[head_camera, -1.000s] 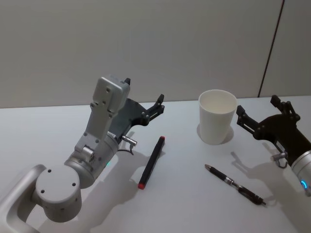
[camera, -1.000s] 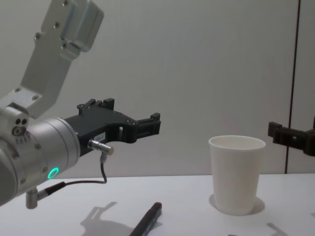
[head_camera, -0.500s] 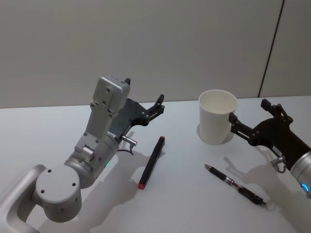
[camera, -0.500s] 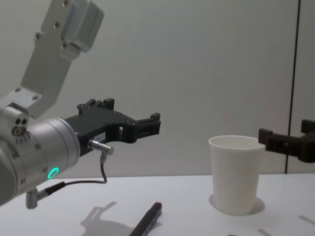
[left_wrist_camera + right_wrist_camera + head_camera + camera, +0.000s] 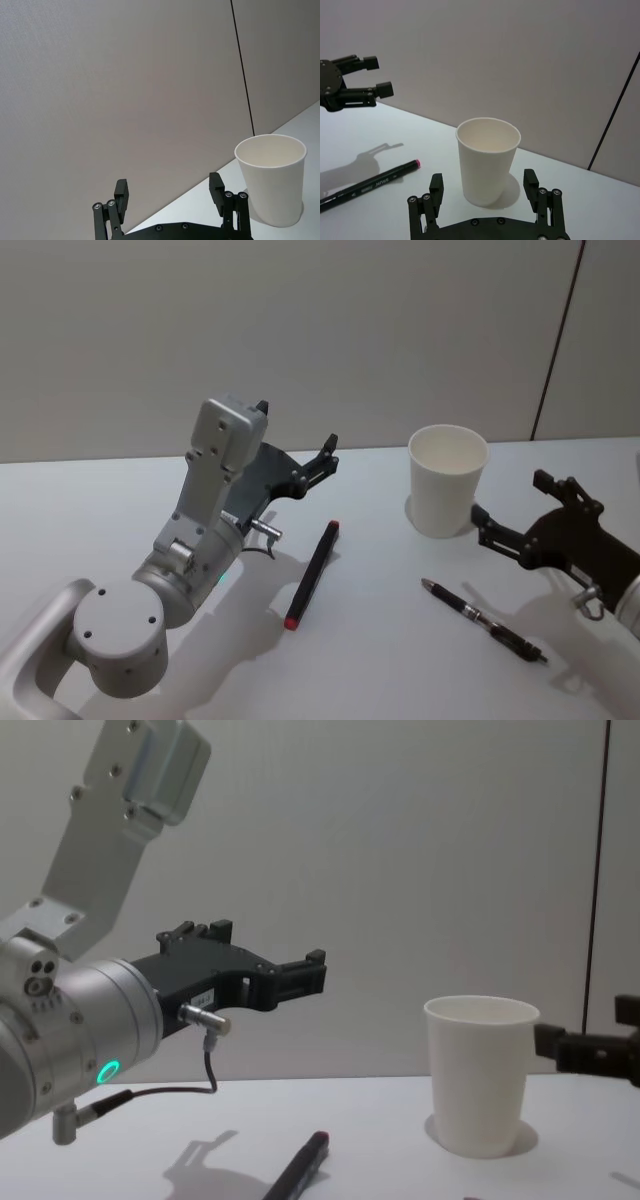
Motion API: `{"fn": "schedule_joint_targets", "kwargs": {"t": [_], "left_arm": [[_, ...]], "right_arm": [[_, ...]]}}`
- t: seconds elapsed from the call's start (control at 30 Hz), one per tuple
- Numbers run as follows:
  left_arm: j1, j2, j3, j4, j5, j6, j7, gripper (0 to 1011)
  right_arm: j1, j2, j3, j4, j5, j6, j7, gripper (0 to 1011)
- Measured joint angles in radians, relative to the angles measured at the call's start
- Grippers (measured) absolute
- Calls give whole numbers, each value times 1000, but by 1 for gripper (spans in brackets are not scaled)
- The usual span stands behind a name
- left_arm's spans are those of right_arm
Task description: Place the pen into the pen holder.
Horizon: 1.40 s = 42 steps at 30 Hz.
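White cup (image 5: 447, 485) upright | right hand (image 5: 509, 497) wide, just right of it | risk: hand clips, topples cup | left hand (image 5: 296, 426) wide, idle

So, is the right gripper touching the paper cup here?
Apart. The right wrist view shows a strip of bare table on either side between the open right gripper and the paper cup.
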Motion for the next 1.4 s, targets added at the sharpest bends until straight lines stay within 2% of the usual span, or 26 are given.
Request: {"fn": "schedule_joint_targets", "kwargs": {"t": [0.37,0.57,1.03,1.4], "left_arm": [[0,0,0,0,0,0,0,1001],[0,0,0,0,0,0,0,1001],[0,0,0,0,0,0,0,1001],[0,0,0,0,0,0,0,1001]], "right_arm": [[-30,41,11,-25,3,91,19,1001],[-34,51,8,-27,-3,141,45,1002],[-31,51,-12,-20,-14,238,100,1001],[-34,48,-24,-18,-17,288,110,1002]]}}
